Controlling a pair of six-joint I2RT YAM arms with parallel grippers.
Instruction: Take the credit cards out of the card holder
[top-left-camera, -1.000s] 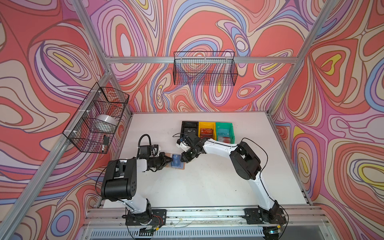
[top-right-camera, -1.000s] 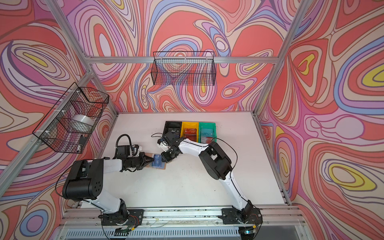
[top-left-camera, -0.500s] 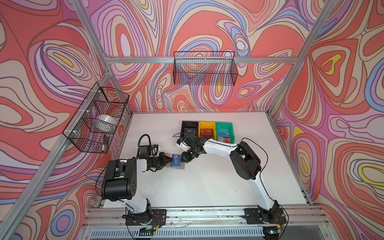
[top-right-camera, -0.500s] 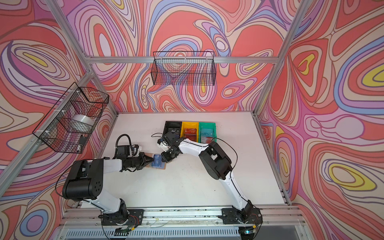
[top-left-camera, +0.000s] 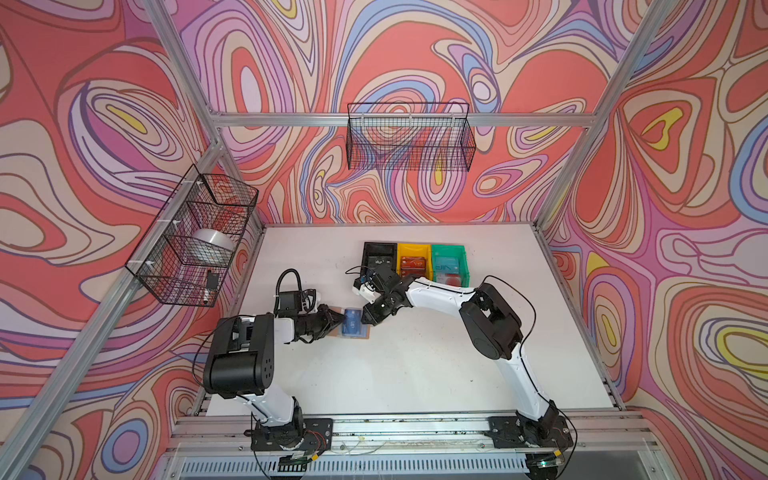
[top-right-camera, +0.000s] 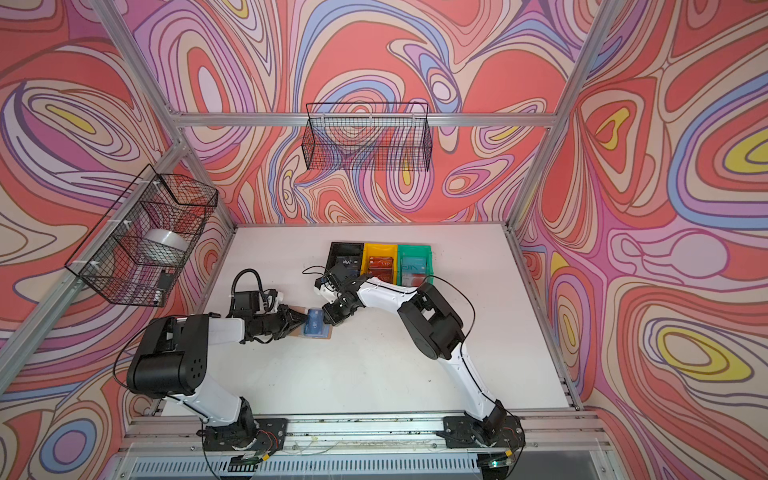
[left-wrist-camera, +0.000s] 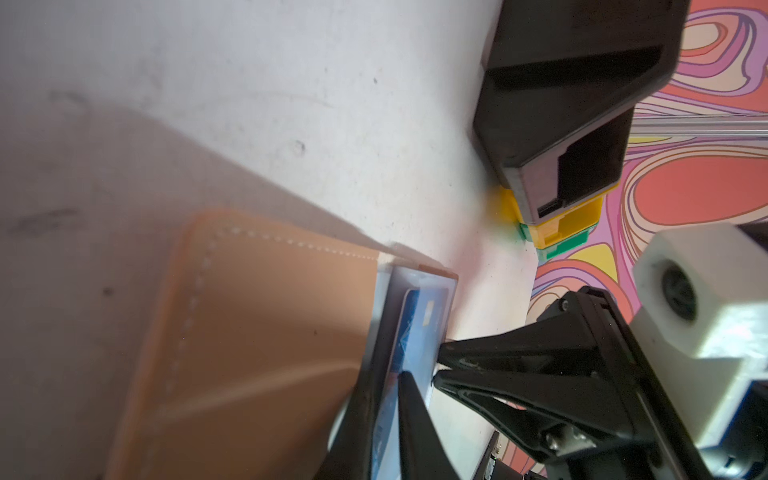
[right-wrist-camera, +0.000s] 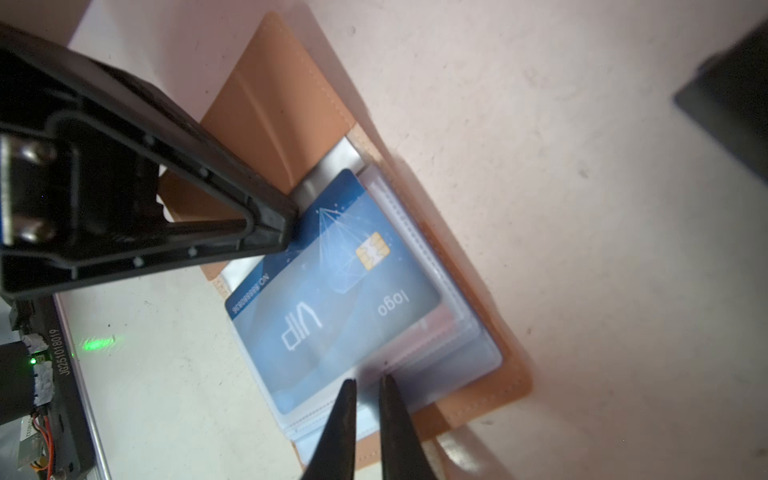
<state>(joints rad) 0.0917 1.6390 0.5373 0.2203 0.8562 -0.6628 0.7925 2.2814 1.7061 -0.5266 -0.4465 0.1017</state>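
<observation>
Tan leather card holder lies open on the white table, a little way from the black bin, on its side away from the back wall. The blue VIP card lies face up, long axis roughly toward that bin, partly out of the clear sleeves. Swirled pink-and-red walls enclose the table. The left claw stands slightly spread astride the card's edge; whether it grips, I cannot tell. The right claw is nearly pressed together at the sleeves' edge, grip unclear.
</observation>
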